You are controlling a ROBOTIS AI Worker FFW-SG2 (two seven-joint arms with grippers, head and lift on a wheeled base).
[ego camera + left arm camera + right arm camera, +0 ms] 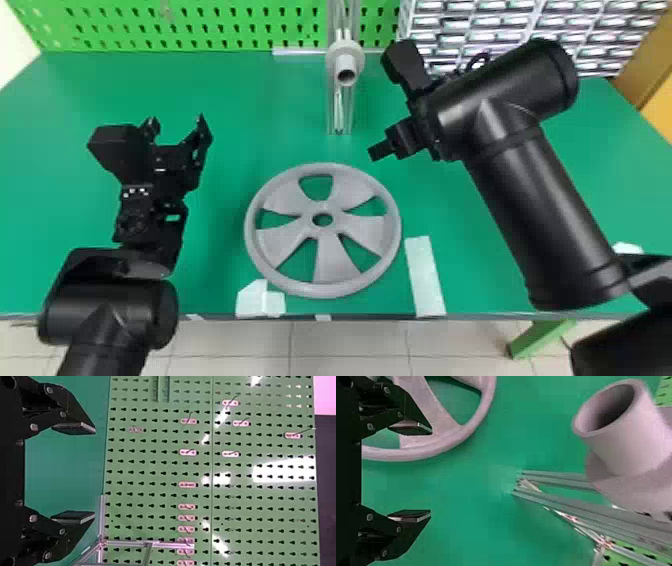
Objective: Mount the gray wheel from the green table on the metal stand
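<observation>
"Gray wheel (332, 255): flat on the green table (230, 90), nearer the robot than the metal stand (339, 110), well apart from it. Left gripper (95, 473) and right gripper (431, 473): fingers spread wide, nothing between them. What are the likely faults?"

"Principally, a poor lift. Pinched on one side only, the wheel would probably sag and tilt, its center hole missing the gray tube (345, 62). The tube might then be struck by a spoke and the stand shoved back. Low fingers could also catch the white strip (425, 277), just beside the rim."

"And the obscure parts?"

"The stand's top is cut off in the head view. In the right wrist view, the wheel and tube are both cropped, and the tube's bore is too dark to show its depth. Whether the white block (260, 300) touches the rim cannot be told; nor can the wheel's underside be seen."
</observation>
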